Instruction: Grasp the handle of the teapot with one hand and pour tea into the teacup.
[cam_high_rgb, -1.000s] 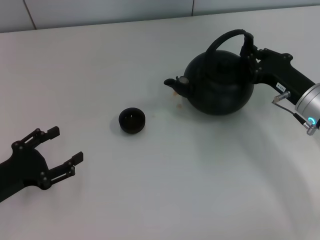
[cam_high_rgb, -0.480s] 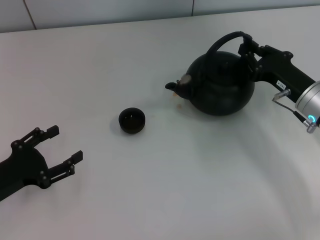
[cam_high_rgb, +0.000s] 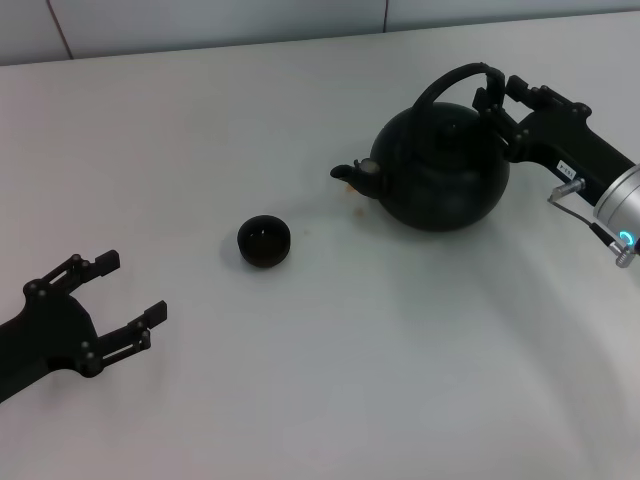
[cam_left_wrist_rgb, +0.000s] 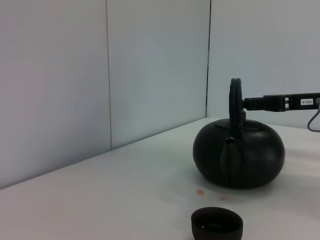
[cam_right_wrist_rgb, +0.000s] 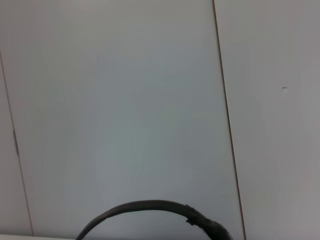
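Observation:
The black teapot (cam_high_rgb: 440, 170) stands upright at the right of the table, spout pointing left. Its arched handle (cam_high_rgb: 450, 78) rises over the lid. My right gripper (cam_high_rgb: 497, 92) is at the handle's right, thicker end, fingers slightly apart on either side of it. The small black teacup (cam_high_rgb: 264, 241) sits left of the spout, a good gap away. My left gripper (cam_high_rgb: 134, 288) is open and empty at the near left. The left wrist view shows the teapot (cam_left_wrist_rgb: 240, 157), handle (cam_left_wrist_rgb: 235, 100) and teacup (cam_left_wrist_rgb: 216, 224). The right wrist view shows only the handle's arc (cam_right_wrist_rgb: 150, 207).
A small brownish stain (cam_high_rgb: 356, 211) lies on the white table (cam_high_rgb: 330, 380) just under the spout. A grey panelled wall (cam_high_rgb: 220, 20) runs along the table's far edge.
The teapot has rocked back from a tilt to upright, its spout shifting slightly. My right gripper's fingers have spread at the handle and the arm has drawn a little right. The left arm is still.

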